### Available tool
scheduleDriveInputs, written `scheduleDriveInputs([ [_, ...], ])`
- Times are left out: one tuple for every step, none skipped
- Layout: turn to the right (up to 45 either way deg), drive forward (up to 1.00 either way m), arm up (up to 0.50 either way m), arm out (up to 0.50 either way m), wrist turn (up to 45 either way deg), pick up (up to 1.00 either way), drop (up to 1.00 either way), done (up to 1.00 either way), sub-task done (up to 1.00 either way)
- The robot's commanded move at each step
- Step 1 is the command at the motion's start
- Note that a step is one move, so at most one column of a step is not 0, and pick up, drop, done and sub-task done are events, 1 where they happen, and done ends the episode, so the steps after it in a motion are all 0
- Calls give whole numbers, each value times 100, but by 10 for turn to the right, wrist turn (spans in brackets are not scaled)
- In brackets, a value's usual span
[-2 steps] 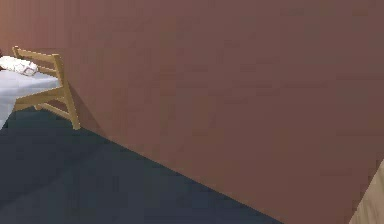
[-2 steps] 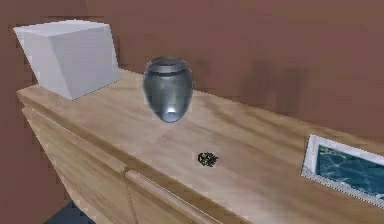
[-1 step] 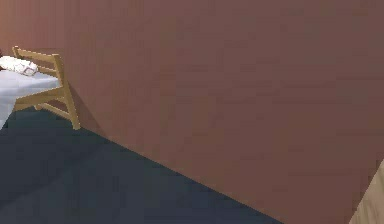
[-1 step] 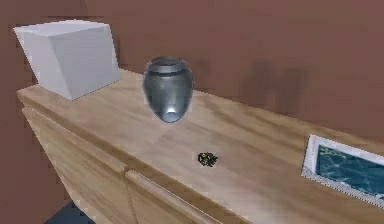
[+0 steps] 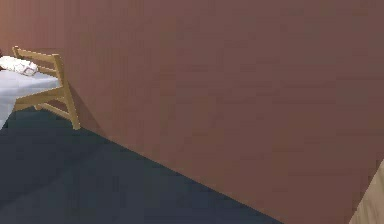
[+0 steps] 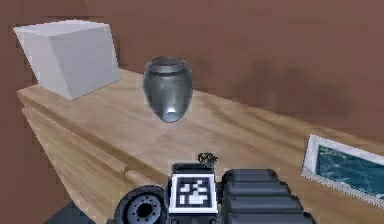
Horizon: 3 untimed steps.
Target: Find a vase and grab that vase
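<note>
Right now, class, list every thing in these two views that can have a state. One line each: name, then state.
vase: upright, unbroken, above the wooden top.
white box: closed, standing on the top's far corner.
flat picture: lying face up on the top.
bed: standing by the wall, white bedding on it.
gripper: near the vase; cannot tell whether it holds anything.

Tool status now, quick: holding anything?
Tool: cannot tell whether it holds anything; a grey vase stands on the wooden top behind it.
</note>
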Motion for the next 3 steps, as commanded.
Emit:
scheduleDriveInputs([
  [0, 0, 0, 30, 0, 0, 0, 0, 0],
  [0, 0, 0, 0, 450, 0, 0, 0, 0],
  [0, 0, 0, 0, 450, 0, 0, 0, 0],
])
